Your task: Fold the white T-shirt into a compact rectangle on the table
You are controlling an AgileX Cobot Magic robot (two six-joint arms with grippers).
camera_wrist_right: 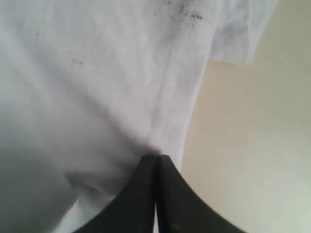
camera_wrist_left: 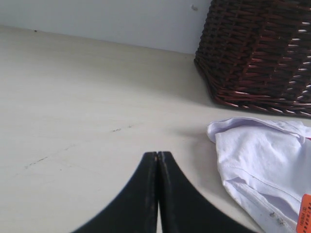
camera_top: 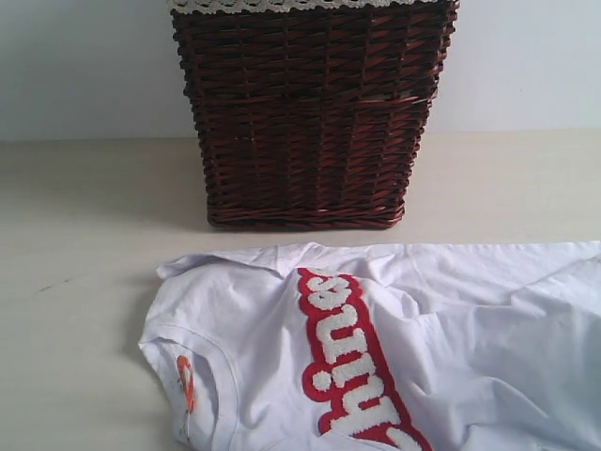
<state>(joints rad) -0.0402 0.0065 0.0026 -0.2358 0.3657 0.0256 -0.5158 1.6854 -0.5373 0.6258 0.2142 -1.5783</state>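
Note:
The white T-shirt [camera_top: 451, 319] lies rumpled on the table [camera_top: 75, 282], running off the lower and right edges of the exterior view. Its red-outlined lettering [camera_top: 347, 366] faces up, and the orange tag [camera_top: 186, 381] sits in the neck. Neither gripper shows in that view. My left gripper [camera_wrist_left: 158, 153] is shut and empty over bare table [camera_wrist_left: 73, 97], with a sleeve of the shirt [camera_wrist_left: 262, 160] a short way off to one side. My right gripper [camera_wrist_right: 156, 156] is shut, its tips right at a stitched hem of the shirt [camera_wrist_right: 97, 73]. The hem is pinched between the jaws.
A dark wicker basket [camera_top: 310, 113] with a lace-trimmed liner [camera_top: 300, 5] stands just behind the shirt against a pale wall. The basket [camera_wrist_left: 262, 48] also shows in the left wrist view. Bare table [camera_wrist_right: 252, 145] borders the hem.

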